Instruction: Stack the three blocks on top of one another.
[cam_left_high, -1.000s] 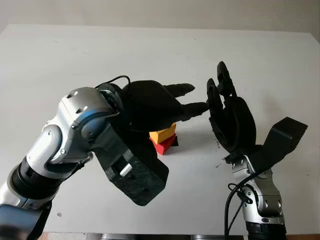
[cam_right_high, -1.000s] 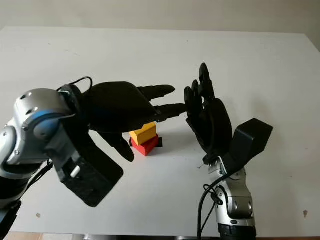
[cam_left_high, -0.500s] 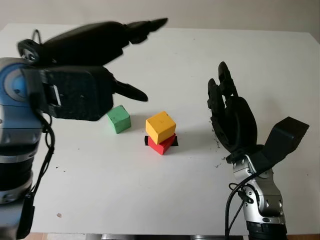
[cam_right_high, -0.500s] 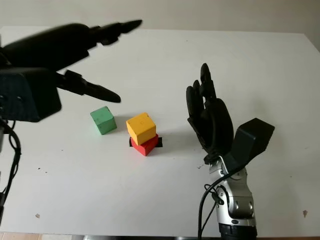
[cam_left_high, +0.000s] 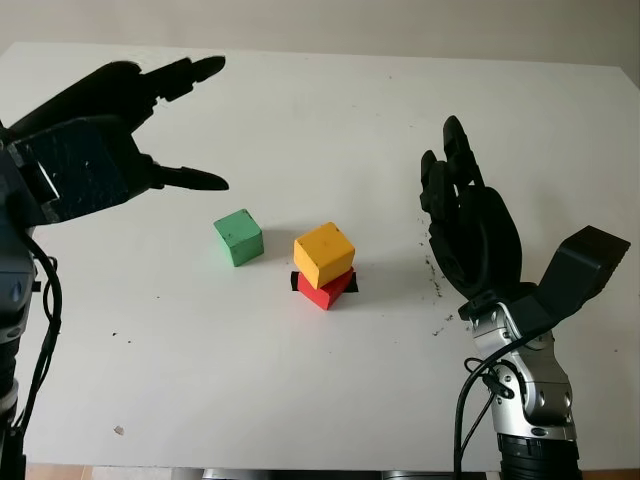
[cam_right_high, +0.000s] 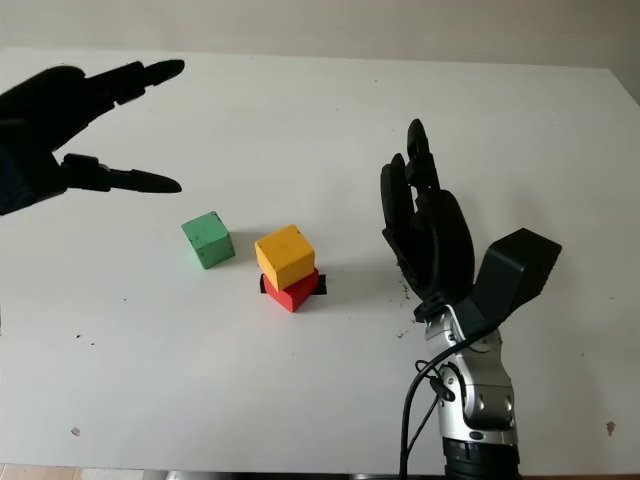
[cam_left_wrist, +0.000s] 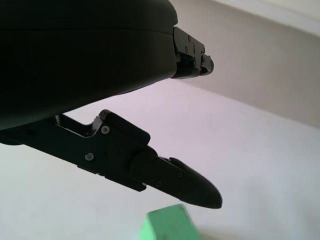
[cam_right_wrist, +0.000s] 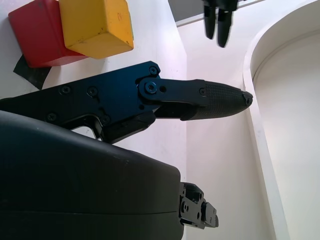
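Observation:
A yellow block (cam_left_high: 323, 254) sits askew on a red block (cam_left_high: 325, 288) at the table's middle, over a small black mark. A green block (cam_left_high: 238, 237) stands alone on the table just left of that pair. My left hand (cam_left_high: 150, 130) is open and raised at the far left, above and left of the green block (cam_left_wrist: 169, 226). My right hand (cam_left_high: 465, 225) is open and upright to the right of the stack, apart from it. In the right wrist view the yellow block (cam_right_wrist: 97, 25) and the red block (cam_right_wrist: 40, 32) lie beyond my fingers (cam_right_wrist: 200, 100).
The white table (cam_left_high: 330, 120) stretches wide behind and in front of the blocks. Small dark specks (cam_left_high: 436, 290) dot the surface near my right hand. A grey wall runs along the table's far edge.
My left hand has risen and swung away to the far left, uncovering the green block. The right hand has barely moved.

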